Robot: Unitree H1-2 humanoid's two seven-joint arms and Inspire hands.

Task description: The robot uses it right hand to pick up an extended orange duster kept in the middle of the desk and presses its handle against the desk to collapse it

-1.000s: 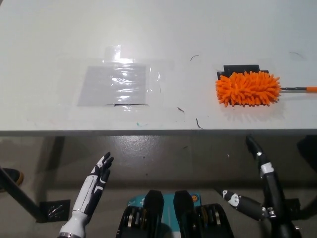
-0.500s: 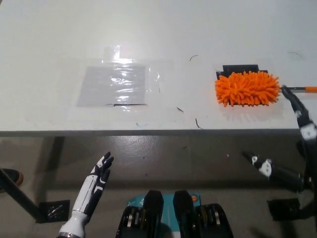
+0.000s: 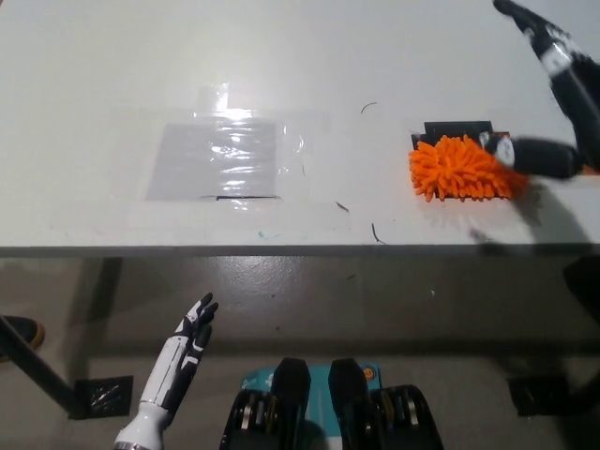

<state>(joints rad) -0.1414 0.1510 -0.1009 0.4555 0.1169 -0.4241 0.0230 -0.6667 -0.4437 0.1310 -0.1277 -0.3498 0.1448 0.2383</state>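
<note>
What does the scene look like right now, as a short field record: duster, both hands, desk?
duster: fluffy orange microfibre duster lying on the white desk, right of middle, its right end hidden by the hand
right hand: black right hand above the duster's right end, fingers spread, no grasp visible
left hand: white left hand open, below the desk edge at lower left
other: clear plastic sheet taped to the desk left of the duster

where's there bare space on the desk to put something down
Bare desk runs along the far edge and left of the taped clear plastic sheet, and between that sheet and the orange duster. The right end is crowded: the right hand is spread open over the duster. The left hand hangs below the desk.
</note>
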